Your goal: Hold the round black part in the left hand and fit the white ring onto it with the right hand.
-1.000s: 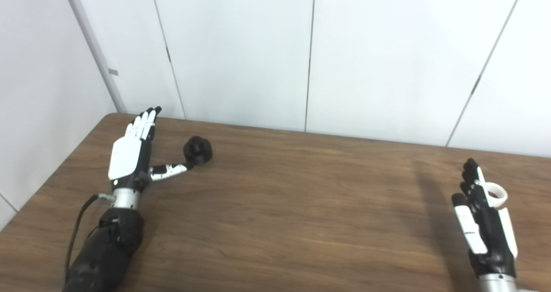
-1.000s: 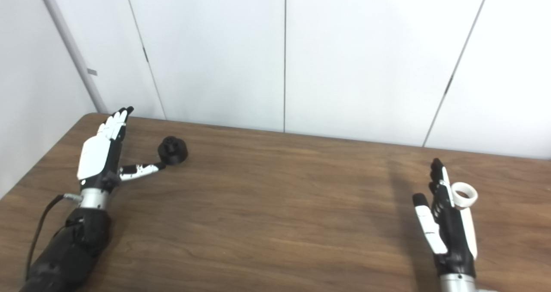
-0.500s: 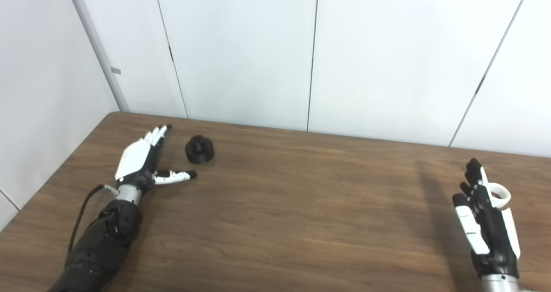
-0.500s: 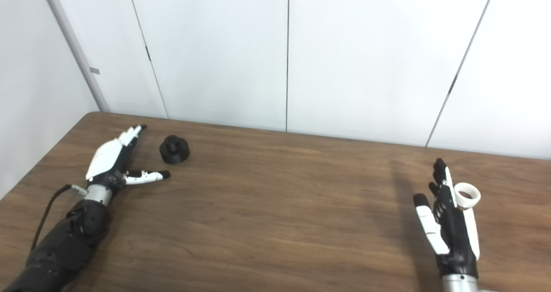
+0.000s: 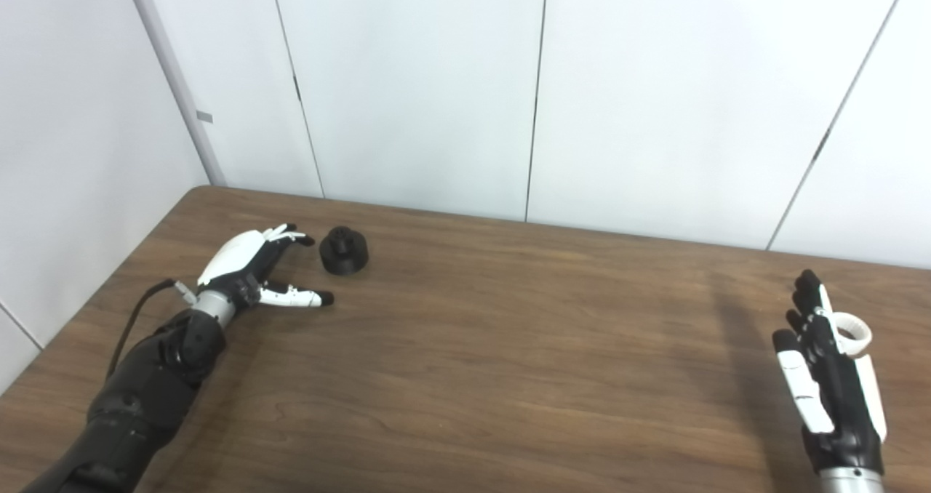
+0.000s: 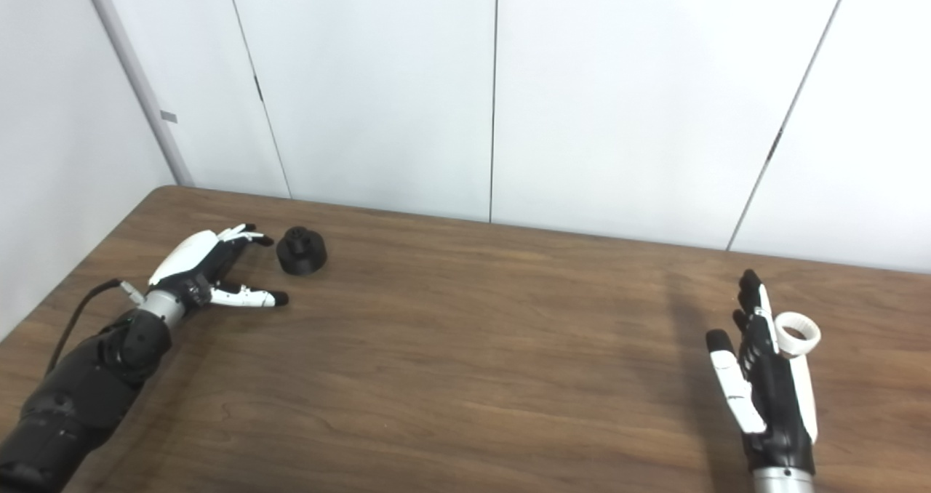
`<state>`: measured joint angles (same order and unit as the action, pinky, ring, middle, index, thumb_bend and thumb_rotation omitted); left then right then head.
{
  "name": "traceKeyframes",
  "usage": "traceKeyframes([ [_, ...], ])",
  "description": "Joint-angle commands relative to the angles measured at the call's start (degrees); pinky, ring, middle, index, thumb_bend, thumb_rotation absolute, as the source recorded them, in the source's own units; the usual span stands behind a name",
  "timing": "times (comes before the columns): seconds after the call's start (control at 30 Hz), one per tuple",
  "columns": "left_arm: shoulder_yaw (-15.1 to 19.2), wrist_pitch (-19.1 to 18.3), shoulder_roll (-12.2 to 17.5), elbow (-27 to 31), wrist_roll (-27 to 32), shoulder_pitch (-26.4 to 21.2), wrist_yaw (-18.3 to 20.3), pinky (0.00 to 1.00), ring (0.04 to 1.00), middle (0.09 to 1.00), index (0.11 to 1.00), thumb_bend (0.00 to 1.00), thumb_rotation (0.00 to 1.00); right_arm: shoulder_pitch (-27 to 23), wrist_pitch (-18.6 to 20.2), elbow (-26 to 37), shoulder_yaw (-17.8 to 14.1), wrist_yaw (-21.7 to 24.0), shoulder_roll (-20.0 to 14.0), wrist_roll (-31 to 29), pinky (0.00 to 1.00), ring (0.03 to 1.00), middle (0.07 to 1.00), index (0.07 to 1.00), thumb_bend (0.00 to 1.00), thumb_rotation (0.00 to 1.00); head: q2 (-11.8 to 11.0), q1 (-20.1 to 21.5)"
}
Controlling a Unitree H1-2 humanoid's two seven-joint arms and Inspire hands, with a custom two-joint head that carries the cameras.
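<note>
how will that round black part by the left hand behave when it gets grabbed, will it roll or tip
The round black part sits flat on its wide base on the table, so it probably won't roll or tip. It looks like rigid plastic, likely light, so the open left hand could nudge it sideways across the smooth wood. Its stepped top may offer a hold.

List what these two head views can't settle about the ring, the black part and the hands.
- White ring: its near-left edge is hidden behind the right hand, so contact cannot be told in either view.
- Round black part: top detail too small.
- Left hand: palm faces down, hidden.
- Right forearm: cut off by the bottom edge.
</note>
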<state>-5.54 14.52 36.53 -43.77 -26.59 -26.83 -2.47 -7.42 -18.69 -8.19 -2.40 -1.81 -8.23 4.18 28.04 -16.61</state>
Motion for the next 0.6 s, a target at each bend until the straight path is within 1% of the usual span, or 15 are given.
traceKeyframes([
  [0.0, 0.06, 0.64, 1.74, 0.11, 0.32, -2.62, -0.72, 1.0, 1.0, 0.984, 0.847, 1.0, 0.39, 3.68, -1.98, -5.73, 0.27, -0.21, -0.38, 1.13, 0.99, 1.0, 0.996, 0.998, 0.39, 0.85, 0.01, -0.22],
  [0.13, -0.68, 0.2, 1.45, -0.52, 0.01, -3.03, -0.47, 1.0, 1.0, 0.985, 0.854, 1.0, 0.4, 4.29, -0.41, -4.31, 0.05, -0.15, -0.33, 0.82, 0.99, 1.0, 0.988, 0.996, 0.4, 0.85, 0.14, -0.34],
  [0.23, -1.29, -0.23, 1.33, -1.71, -0.33, -3.9, -0.57, 1.0, 1.0, 0.983, 0.857, 1.0, 0.39, 4.68, -0.43, -3.72, 0.04, 0.09, -0.49, 0.67, 0.99, 1.0, 0.991, 0.997, 0.41, 0.86, 0.34, -0.51],
  [0.37, -2.02, -0.85, 1.1, -3.36, -0.34, -5.57, -0.2, 1.0, 1.0, 0.978, 0.852, 1.0, 0.38, 5.07, -0.46, -2.99, -0.06, -0.23, -0.73, 1.26, 0.98, 1.0, 0.989, 0.998, 0.38, 0.87, 0.7, -0.57],
  [0.47, -2.86, -0.68, 0.82, -5.03, -0.57, -6.87, -0.2, 1.0, 1.0, 0.975, 0.845, 1.0, 0.38, 5.51, 0.02, -2.07, -0.27, -0.01, -0.67, 0.59, 0.98, 1.0, 0.988, 0.997, 0.37, 0.85, 1.14, -0.4],
  [0.57, -3.86, -0.9, 0.51, -6.35, -0.87, -7.91, -0.1, 1.0, 1.0, 0.975, 0.844, 1.0, 0.4, 5.93, -0.21, -1.49, -0.35, 0.09, -0.72, 0.44, 0.99, 1.0, 0.988, 0.993, 0.37, 0.84, 1.29, -0.33],
])
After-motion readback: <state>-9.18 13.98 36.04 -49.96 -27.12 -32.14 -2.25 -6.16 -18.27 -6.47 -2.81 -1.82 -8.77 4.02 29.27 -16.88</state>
